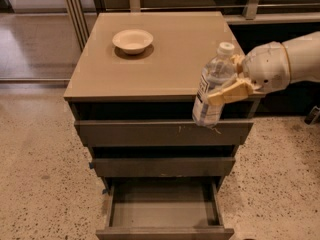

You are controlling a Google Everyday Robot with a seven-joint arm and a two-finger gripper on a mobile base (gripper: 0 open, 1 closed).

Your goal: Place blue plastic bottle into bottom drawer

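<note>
Gripping small clear bluish plastic bottle (208, 109) at mid-body, cream two-finger gripper (220, 93) clamped on it, hovering off front right corner of tan cabinet top (165, 59). Pickup looking done (drawer already open); lowering into grey-brown bottom drawer (165, 232) and releasing still pending.

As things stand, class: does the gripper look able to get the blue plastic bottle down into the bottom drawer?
Probably yes. The gripper, shut on the blue plastic bottle, hangs before the cabinet's front-right edge; the bottom drawer stands pulled out below, with nothing between.
</note>
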